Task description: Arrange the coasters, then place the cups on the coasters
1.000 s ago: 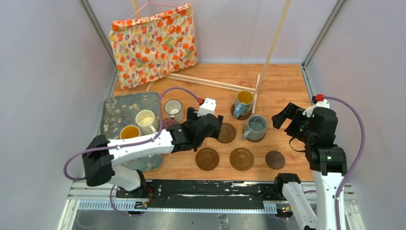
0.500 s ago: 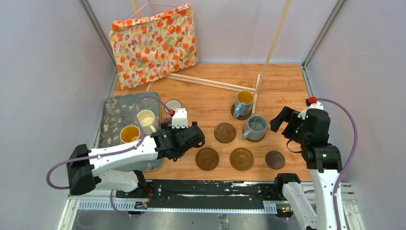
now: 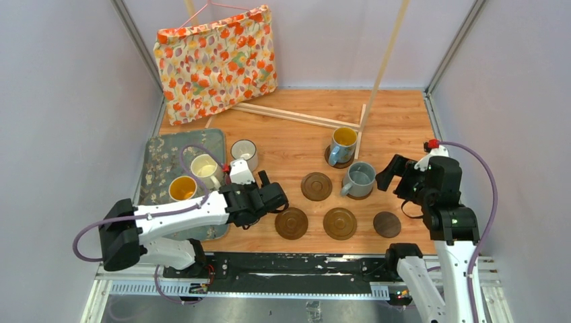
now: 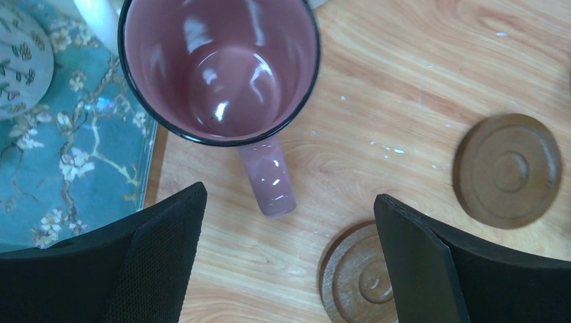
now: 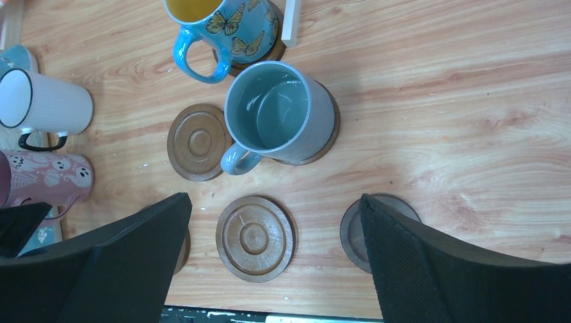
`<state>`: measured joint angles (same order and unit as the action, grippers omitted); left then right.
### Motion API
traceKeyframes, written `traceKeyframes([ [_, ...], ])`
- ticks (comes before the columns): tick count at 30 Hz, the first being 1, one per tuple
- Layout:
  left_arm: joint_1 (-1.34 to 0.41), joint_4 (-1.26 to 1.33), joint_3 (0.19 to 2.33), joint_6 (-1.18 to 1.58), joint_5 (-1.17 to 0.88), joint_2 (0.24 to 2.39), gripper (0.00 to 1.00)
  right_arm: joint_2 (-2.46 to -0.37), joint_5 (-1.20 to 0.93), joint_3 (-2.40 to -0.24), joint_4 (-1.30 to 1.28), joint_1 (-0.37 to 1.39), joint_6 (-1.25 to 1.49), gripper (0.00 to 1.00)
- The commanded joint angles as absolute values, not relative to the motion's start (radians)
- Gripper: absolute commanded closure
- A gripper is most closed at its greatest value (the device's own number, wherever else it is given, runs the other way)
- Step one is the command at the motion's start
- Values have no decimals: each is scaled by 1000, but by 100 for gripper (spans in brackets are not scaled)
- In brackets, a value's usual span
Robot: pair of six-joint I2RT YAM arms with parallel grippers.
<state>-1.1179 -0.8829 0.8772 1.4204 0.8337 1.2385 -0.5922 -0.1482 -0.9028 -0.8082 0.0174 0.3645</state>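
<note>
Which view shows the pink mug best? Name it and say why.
Left wrist: the pink mug is seen from above, close up, with its rim, inside and handle all clear. The right wrist view catches its printed side and handle at the left edge. In the top view the left arm covers it.

A light wooden table (image 3: 397, 114) is enclosed on three sides by pale lilac walls (image 3: 60, 134), with metal posts (image 3: 455, 44) set at its far corners. An orange-flowered fabric panel (image 3: 215, 60) is hung at the far left corner, and thin wooden strips (image 3: 296, 116) are laid near the far edge.
</note>
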Motion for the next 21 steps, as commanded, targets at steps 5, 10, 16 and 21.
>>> traceKeyframes([
  [5, -1066, -936, 828, 1716, 890, 1338, 18, -629, -141, -916, -805, 89, 325, 0],
  [10, -994, -934, 856, 1635, 915, 1387, 48, -624, -96, -941, -798, 89, 323, 0],
  [16, -931, -930, 920, 1510, 940, 1434, 66, -619, -62, -948, -795, 89, 345, 0],
  [21, -929, -927, 936, 1445, 933, 1440, 97, -604, -46, -946, -797, 88, 372, 0],
])
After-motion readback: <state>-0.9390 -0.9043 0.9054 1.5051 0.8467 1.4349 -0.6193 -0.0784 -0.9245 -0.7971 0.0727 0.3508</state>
